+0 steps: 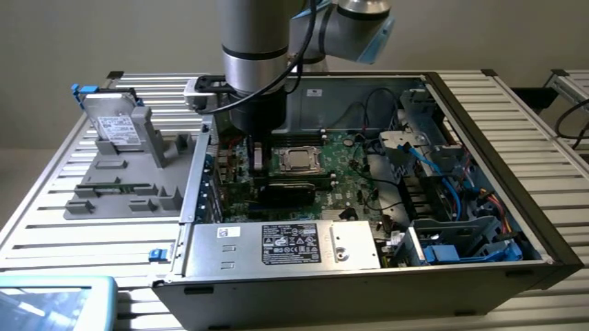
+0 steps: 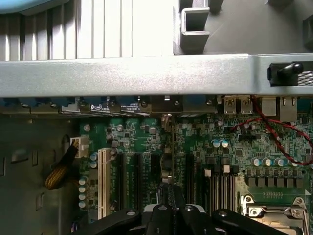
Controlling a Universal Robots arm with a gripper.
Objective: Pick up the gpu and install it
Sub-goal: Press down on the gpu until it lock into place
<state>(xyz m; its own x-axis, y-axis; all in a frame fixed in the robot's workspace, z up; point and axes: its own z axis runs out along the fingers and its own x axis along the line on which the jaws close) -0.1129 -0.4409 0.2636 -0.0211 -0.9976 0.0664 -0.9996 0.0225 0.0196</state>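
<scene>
My gripper (image 1: 256, 164) reaches down into the open computer case (image 1: 478, 138), over the expansion slots beside the case's wall on the exterior view's left. In the wrist view the gripper (image 2: 170, 198) is shut on the gpu (image 2: 167, 161), a thin dark card seen edge-on. The card stands upright between the black slots (image 2: 134, 178) of the green motherboard (image 2: 205, 142), and its far end reaches the case's rear wall (image 2: 146, 76). I cannot tell whether the card's lower edge sits in a slot or hangs just above it.
A silver hard drive (image 1: 120, 127) with blue tabs leans on a grey fixture (image 1: 129, 186) outside the case, at the exterior view's left. Inside are the CPU socket (image 1: 299, 159), the power supply (image 1: 285, 245), and blue cables (image 1: 451, 200). Red wires (image 2: 281, 134) run by the rear ports.
</scene>
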